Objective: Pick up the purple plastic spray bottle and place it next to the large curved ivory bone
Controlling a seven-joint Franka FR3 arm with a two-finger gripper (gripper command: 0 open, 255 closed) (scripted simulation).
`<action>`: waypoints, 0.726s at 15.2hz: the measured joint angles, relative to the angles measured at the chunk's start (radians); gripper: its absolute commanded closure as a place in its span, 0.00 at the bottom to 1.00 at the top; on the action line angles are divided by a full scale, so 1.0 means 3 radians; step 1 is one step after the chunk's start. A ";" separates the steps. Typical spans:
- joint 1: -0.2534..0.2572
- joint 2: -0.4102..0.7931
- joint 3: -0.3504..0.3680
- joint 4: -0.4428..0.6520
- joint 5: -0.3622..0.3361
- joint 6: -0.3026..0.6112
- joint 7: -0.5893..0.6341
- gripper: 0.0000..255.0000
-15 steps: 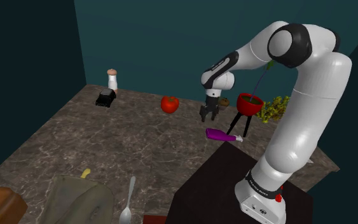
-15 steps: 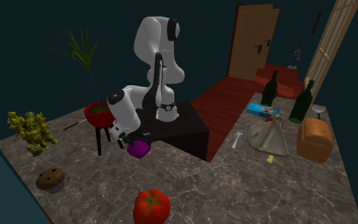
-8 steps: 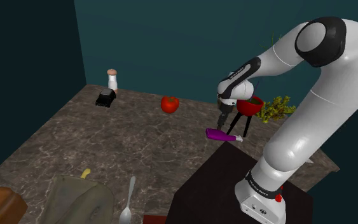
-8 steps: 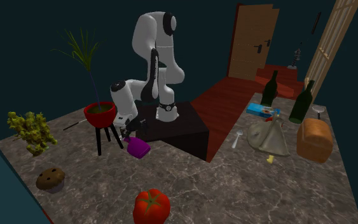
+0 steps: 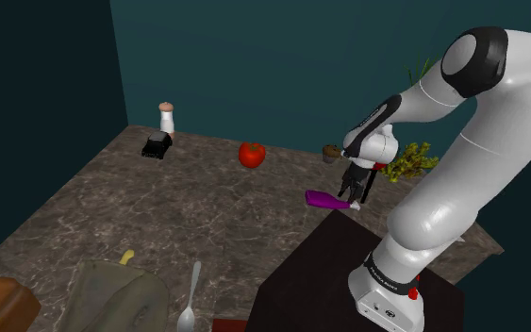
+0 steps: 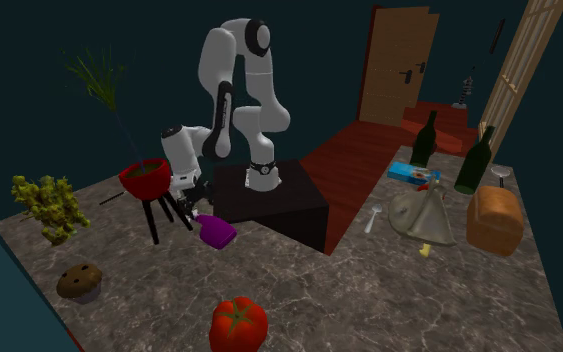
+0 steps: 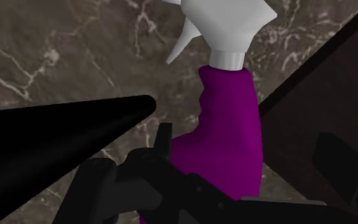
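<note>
Purple spray bottle (image 7: 228,127), one, lies between two parted fingers (image 7: 339,162) of the gripper (image 5: 351,193).

End effector (image 6: 196,206) by purple spray btl (image 6: 216,233) (lying flat).

The spray bottle (image 7: 229,137) just off the stand (image 5: 324,273) has a deep purple body and a plain white trigger head. The stand itself is near-black with a reddish tinge, and the arm (image 5: 471,160) on it is glossy white with dark grey joints. The stone surface (image 5: 188,212) around the stand is brown, veined in pale cream, and the walls (image 5: 254,66) are teal. Farther from the stand, a tomato (image 5: 251,154) is bright red with a green stalk. The pot (image 6: 145,178) close to the stand is red on black legs, with green leaves above. The bush (image 6: 47,205) is yellow-green, the muffin (image 6: 79,282) brown, the tall bottles (image 6: 474,160) dark green, the box (image 6: 412,174) blue, the loaf (image 6: 496,220) tan, the door (image 6: 397,65) orange-brown
</note>
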 measured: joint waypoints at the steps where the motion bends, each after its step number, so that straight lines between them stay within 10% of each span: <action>1: -0.0006 0.0059 -0.0002 0.0003 0.0083 0.0050 -0.0156 0.00; 11: -0.0054 0.0461 0.0159 0.0005 0.0660 0.0377 -0.0669 0.00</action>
